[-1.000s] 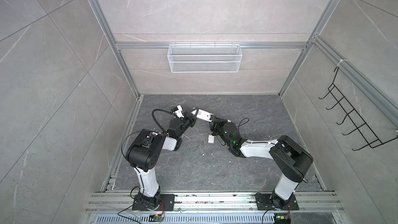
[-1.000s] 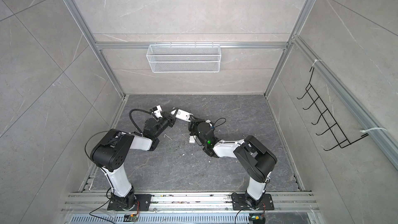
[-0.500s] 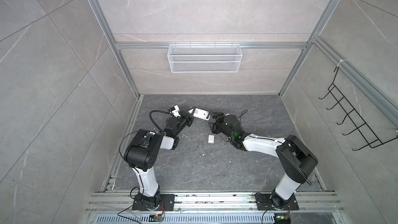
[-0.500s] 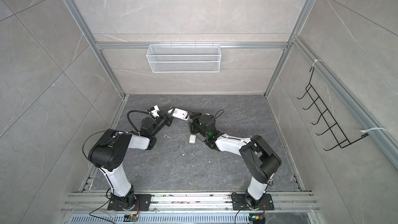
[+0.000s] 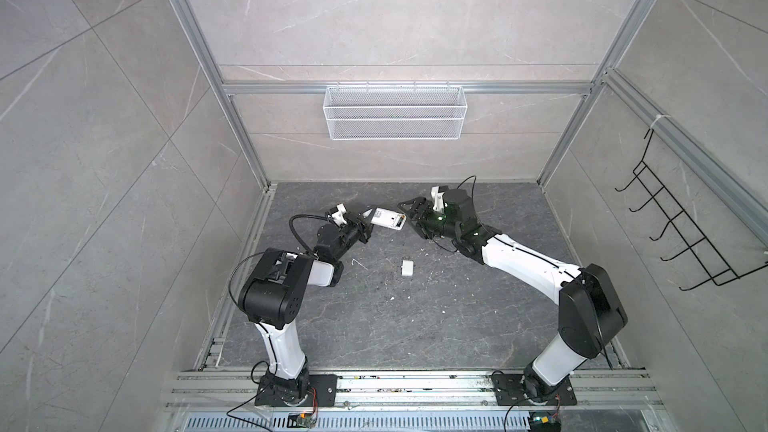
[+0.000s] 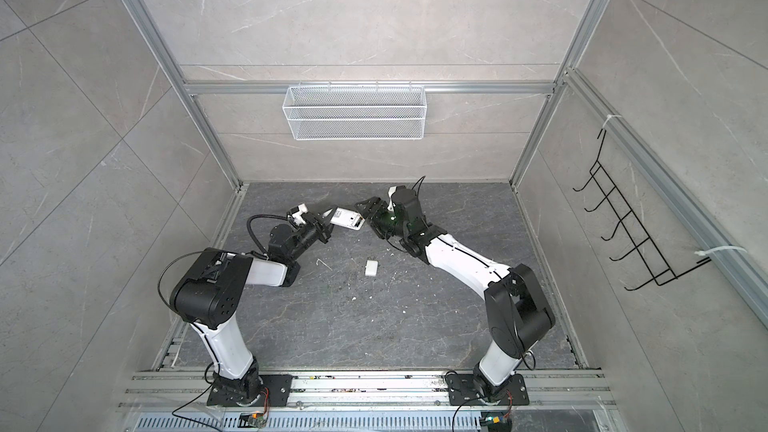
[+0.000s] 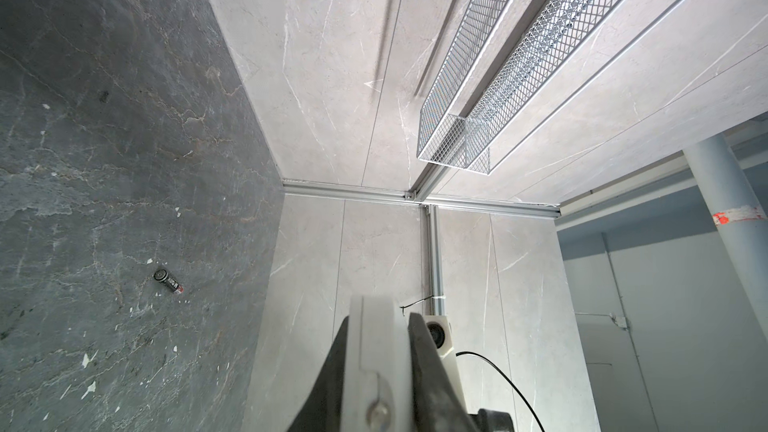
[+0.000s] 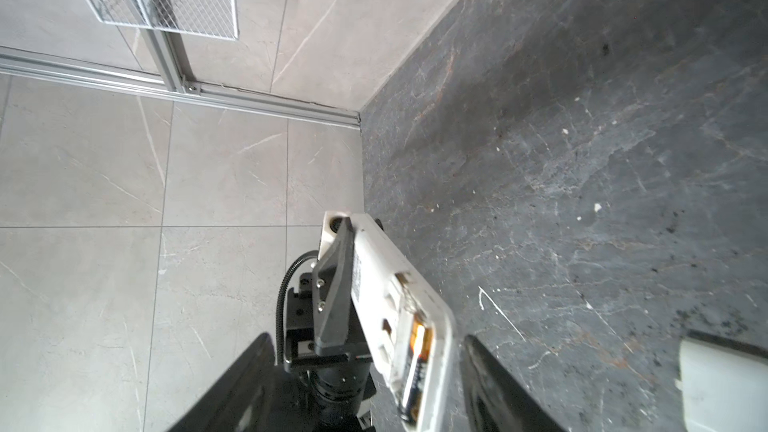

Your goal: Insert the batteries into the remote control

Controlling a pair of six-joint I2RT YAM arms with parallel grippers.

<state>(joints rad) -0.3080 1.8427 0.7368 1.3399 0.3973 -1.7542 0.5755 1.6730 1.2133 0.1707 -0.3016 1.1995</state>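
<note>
- Right wrist view looks along the remote control (image 8: 395, 297), which is held clear of the worktop (image 8: 582, 160) with its open battery bay facing the camera.
- One seated battery (image 8: 415, 363), black with an orange band, lies in the bay at the remote control's free end. The slot beside it shows bare white plastic.
- The right gripper (image 8: 365, 338) has its jaws spread, one on each side of that free end. As far as this view shows, neither touches the casing.
- The left gripper (image 5: 365, 223) pinches the opposite end. In the left wrist view the white casing appears edge-on, clamped between the two jaws.
- In both top views the remote control hangs in the air between the two arms. It is over the far half of the worktop, roughly midway between the left and right edges.
- A loose battery (image 7: 168, 281), dark with a red end, lies on its side on the worktop, alone and well apart from the remote control. It is too small to find in the top views, so I cannot tell which edge it is nearest.
- A small white cover piece (image 5: 407, 267) lies flat near the middle of the worktop, on the near-edge side of the remote control, and touches neither arm.
- A wire basket (image 5: 395, 118) hangs on the back wall above the far edge.
</note>
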